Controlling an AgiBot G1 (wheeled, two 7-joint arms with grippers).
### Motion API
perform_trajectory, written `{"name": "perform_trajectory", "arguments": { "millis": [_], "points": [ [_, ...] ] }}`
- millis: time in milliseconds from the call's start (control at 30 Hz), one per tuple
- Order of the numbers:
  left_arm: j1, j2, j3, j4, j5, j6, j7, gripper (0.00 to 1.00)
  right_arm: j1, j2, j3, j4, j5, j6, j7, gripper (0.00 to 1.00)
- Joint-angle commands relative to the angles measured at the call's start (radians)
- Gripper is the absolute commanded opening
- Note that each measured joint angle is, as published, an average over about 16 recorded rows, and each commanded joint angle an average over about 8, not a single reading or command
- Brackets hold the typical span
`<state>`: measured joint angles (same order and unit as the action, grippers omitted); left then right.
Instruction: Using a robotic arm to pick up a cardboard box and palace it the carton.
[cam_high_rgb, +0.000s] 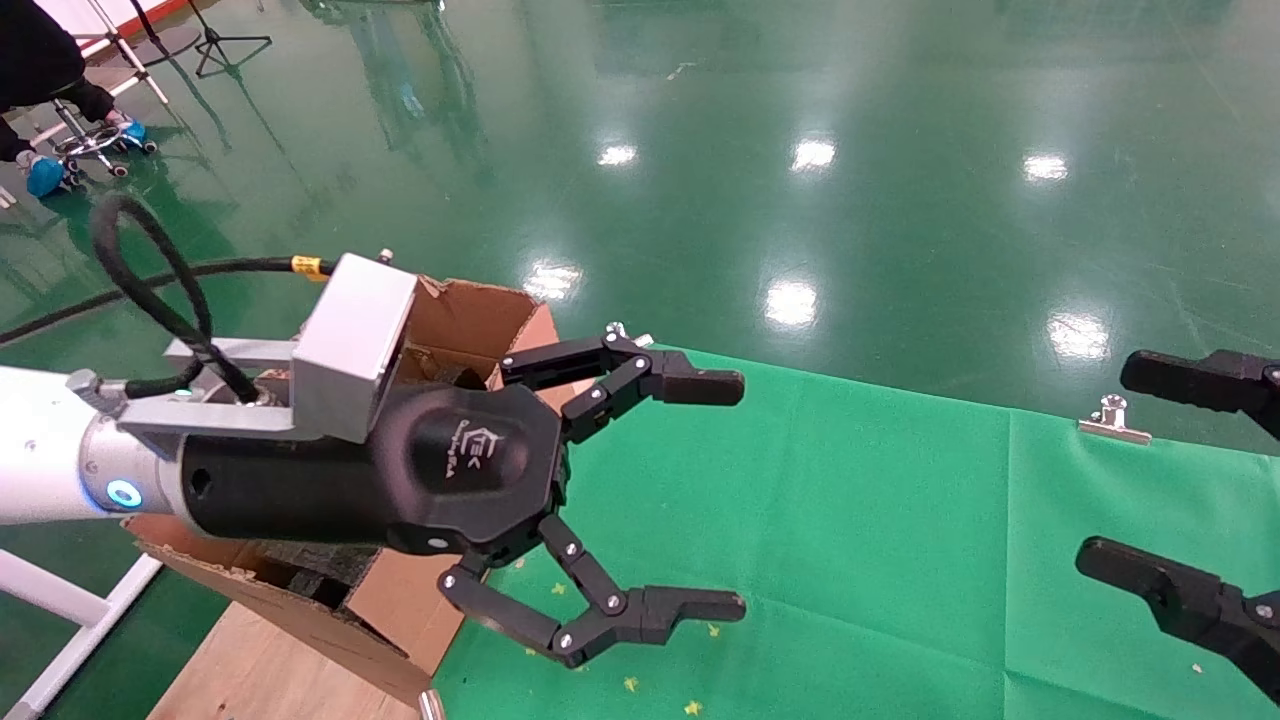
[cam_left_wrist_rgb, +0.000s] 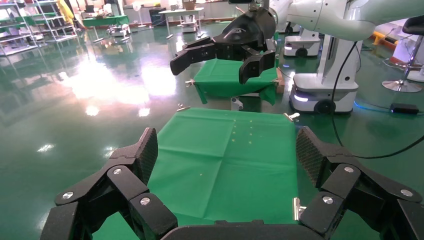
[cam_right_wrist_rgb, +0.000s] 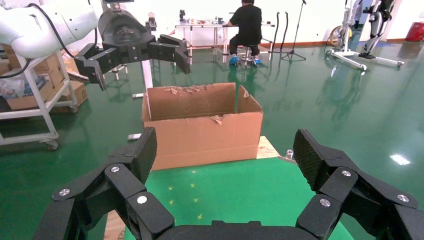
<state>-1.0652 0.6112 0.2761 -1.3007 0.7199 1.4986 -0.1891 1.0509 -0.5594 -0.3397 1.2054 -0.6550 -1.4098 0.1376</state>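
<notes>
Carton (cam_right_wrist_rgb: 202, 127) face: right wrist and head views.

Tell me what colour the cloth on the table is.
Bright green cloth, clearest in the left wrist view.

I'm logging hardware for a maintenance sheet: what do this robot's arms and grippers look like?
The left arm is glossy white with a blue-lit ring, a silver camera block, black cables and a black logo-marked wrist. The left gripper and right gripper are black, with linked fingers, silver rivets and textured pads.
</notes>
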Motion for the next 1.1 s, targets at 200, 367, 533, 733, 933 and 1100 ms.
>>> {"name": "perform_trajectory", "arguments": {
  "millis": [200,367,533,733,933,1100],
  "points": [
    [-0.004,0.000,0.002,0.009,0.005,-0.002,0.000,1.00,0.000,0.000,0.000,0.000,0.000,0.000,0.000,1.00],
    [-0.006,0.000,0.002,0.012,0.007,-0.002,0.001,1.00,0.000,0.000,0.000,0.000,0.000,0.000,0.000,1.00],
    [-0.007,0.000,0.002,0.014,0.009,-0.003,0.001,1.00,0.000,0.000,0.000,0.000,0.000,0.000,0.000,1.00],
    [-0.008,0.000,0.003,0.015,0.009,-0.003,0.001,1.00,0.000,0.000,0.000,0.000,0.000,0.000,0.000,1.00],
    [-0.008,0.000,0.003,0.016,0.010,-0.003,0.002,1.00,0.000,0.000,0.000,0.000,0.000,0.000,0.000,1.00],
    [-0.009,0.000,0.004,0.016,0.010,-0.003,0.002,1.00,0.000,0.000,0.000,0.000,0.000,0.000,0.000,1.00]
  ]
}}
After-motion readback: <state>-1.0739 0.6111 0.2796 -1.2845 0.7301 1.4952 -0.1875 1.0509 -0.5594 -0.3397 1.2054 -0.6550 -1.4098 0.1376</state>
